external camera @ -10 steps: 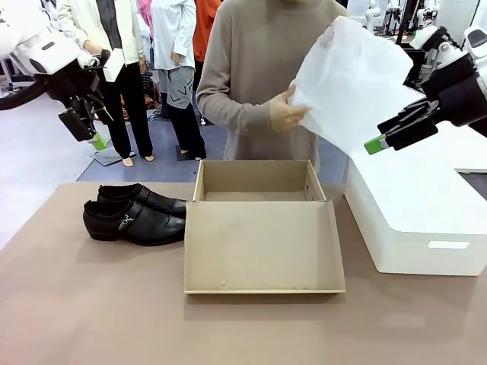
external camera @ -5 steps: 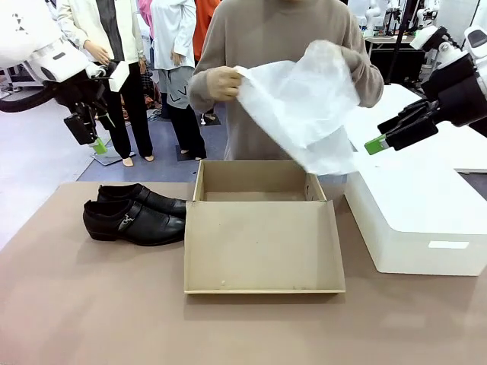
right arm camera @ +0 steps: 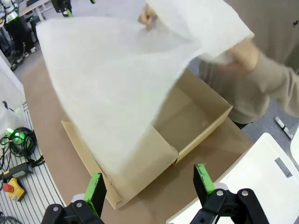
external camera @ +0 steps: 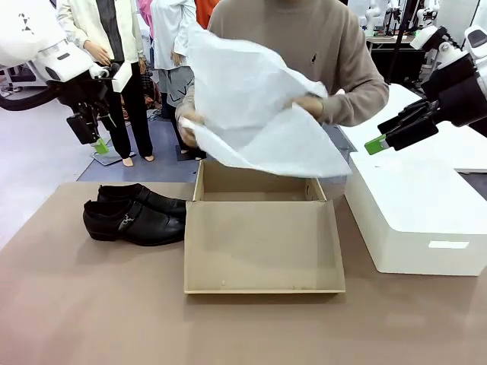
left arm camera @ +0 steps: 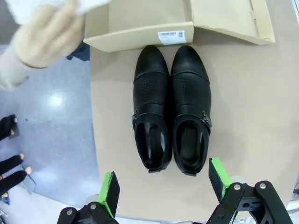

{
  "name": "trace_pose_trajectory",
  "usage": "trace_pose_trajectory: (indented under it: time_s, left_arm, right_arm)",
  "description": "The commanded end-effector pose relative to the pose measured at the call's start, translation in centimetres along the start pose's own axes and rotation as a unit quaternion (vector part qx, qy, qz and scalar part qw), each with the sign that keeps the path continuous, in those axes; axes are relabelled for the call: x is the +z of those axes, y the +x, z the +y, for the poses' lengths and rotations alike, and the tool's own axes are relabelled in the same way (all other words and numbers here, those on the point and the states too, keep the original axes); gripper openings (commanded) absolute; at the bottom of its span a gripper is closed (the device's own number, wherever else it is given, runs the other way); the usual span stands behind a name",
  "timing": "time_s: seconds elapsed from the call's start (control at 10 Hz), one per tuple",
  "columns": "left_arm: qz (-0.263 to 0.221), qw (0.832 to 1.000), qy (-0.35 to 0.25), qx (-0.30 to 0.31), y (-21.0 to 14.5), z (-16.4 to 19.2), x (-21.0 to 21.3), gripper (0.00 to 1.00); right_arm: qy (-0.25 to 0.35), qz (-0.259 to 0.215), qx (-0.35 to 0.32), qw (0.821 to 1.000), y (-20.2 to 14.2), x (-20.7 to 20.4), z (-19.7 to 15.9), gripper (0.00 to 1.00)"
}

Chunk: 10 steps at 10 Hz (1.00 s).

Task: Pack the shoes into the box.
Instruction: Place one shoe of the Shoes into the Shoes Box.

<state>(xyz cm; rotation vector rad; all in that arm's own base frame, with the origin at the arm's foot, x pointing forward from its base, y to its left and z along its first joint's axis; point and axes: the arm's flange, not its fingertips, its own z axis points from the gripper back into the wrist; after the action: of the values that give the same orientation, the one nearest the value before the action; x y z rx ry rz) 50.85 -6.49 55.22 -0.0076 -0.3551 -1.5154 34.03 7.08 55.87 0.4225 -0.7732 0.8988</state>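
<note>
Left tool (left arm camera: pixel 164 181) and right tool (right arm camera: pixel 150 184) released — shoes (left arm camera: pixel 172 107) side by side, toes toward box (left arm camera: pixel 140 35)

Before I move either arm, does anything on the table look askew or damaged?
Nothing stands out. The shoes sit paired, upright, beside the open, empty box; a person holds tissue paper above it. The left gripper and right gripper hang open, off the table.

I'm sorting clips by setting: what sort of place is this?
Likely a robotics lab staged as a shoe shop: a robot arm by a table with shoes and a cardboard box, a person holding tissue paper, an emergency-stop button beside cables.
</note>
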Motion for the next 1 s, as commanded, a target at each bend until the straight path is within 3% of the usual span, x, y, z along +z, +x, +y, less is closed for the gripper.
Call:
trace_pose_trajectory:
  time_s: [0.0, 0.2, 0.9]
  left_arm:
    - [-0.004, 1.0, 0.004, 0.001, -0.3, -0.4, 0.1, 1.0]
    - [0.0, 1.0, 0.001, 0.0, 0.0, 0.0, 0.1, 1.0]
    - [0.044, 0.998, -0.045, 0.002, -0.9, 6.8, -4.6, 1.0]
  right_arm:
    - [0.0, -0.002, -0.001, 1.0, -0.1, 0.0, -0.1, 1.0]
    - [0.0, -0.002, -0.001, 1.0, -0.1, 0.0, -0.1, 1.0]
    - [0.0, -0.002, -0.001, 1.0, -0.1, 0.0, -0.1, 1.0]
